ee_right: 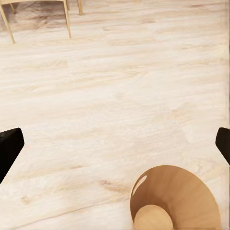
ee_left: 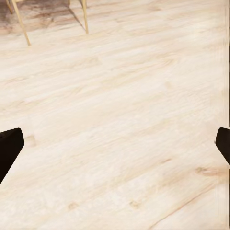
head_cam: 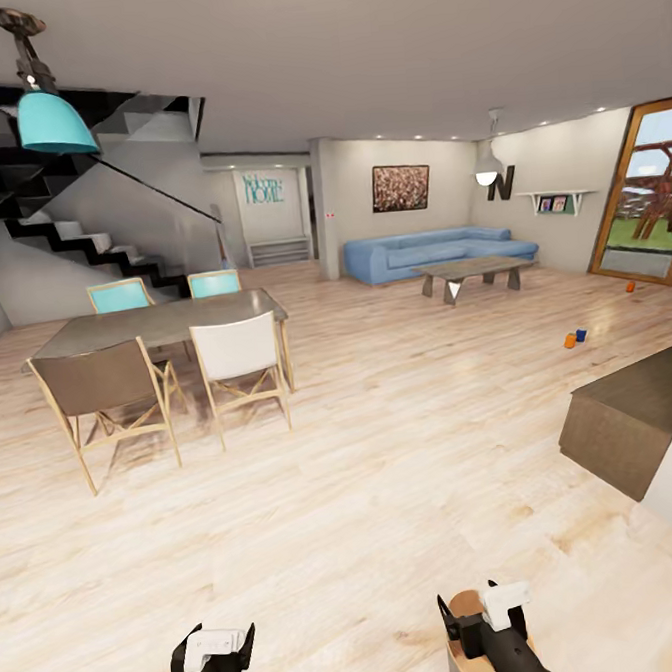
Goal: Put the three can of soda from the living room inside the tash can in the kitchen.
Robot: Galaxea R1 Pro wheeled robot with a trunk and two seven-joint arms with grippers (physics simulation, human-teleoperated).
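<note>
On the far wall (head_cam: 267, 205), past the staircase, teal lettering (head_cam: 264, 189) reads "HOME" in large capitals; a smaller line above it is too blurred to make out. Farther right, a big dark letter "N" (head_cam: 503, 183) stands on the wall beside a white shelf (head_cam: 555, 199). Nothing else is legible.

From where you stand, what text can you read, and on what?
"HOME": teal wall lettering in the far hallway; the smaller line above it is too blurred to read.
"N": large dark letter on the wall by the shelf.
Cans on the floor: too small to show any label.
</note>
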